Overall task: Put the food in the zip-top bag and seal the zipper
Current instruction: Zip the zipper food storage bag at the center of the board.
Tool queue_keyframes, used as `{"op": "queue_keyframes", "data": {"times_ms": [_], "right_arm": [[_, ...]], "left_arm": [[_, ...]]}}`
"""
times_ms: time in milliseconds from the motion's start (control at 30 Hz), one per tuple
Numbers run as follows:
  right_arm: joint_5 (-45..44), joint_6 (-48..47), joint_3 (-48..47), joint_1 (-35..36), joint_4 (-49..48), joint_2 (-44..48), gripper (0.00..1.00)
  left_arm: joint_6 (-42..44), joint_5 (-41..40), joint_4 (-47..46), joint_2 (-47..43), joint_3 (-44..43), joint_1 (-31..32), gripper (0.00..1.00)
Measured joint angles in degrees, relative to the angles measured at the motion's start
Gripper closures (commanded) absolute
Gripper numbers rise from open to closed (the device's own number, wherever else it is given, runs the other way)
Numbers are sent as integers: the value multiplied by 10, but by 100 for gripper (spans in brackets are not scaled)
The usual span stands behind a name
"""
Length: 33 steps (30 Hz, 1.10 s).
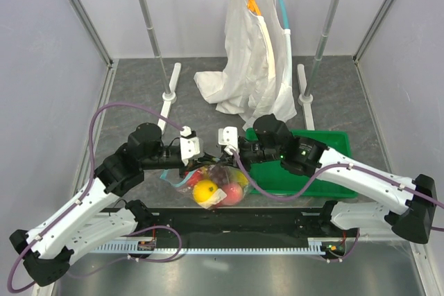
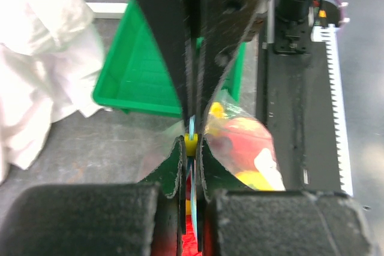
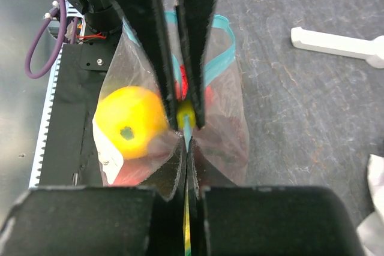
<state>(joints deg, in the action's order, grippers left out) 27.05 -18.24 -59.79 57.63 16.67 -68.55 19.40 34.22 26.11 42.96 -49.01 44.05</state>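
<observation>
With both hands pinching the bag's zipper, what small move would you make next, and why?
I would probably slide the left hand and right hand apart along the zipper, firmly pinched: the food is inside the bag, both hands grip one spot, and the teal strip beyond them bows open.

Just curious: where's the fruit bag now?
Top view, centre, near edge: the bag, pinched by the left gripper and right gripper, just left of the green tray.
</observation>
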Motion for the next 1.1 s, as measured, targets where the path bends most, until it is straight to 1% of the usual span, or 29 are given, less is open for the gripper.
{"op": "queue_keyframes", "data": {"times_ms": [200,467,933,1100], "right_arm": [[-11,-5,22,0,-14,44,100],[-25,-13,38,0,-15,75,100],[-62,-33,65,-2,-25,114,100],[-106,-31,74,-5,-35,118,100]], "left_arm": [[13,-26,-7,-22,11,1,98],[30,-53,5,-40,24,2,98],[63,-134,82,-123,38,0,98],[64,-177,116,-143,41,-1,98]]}}
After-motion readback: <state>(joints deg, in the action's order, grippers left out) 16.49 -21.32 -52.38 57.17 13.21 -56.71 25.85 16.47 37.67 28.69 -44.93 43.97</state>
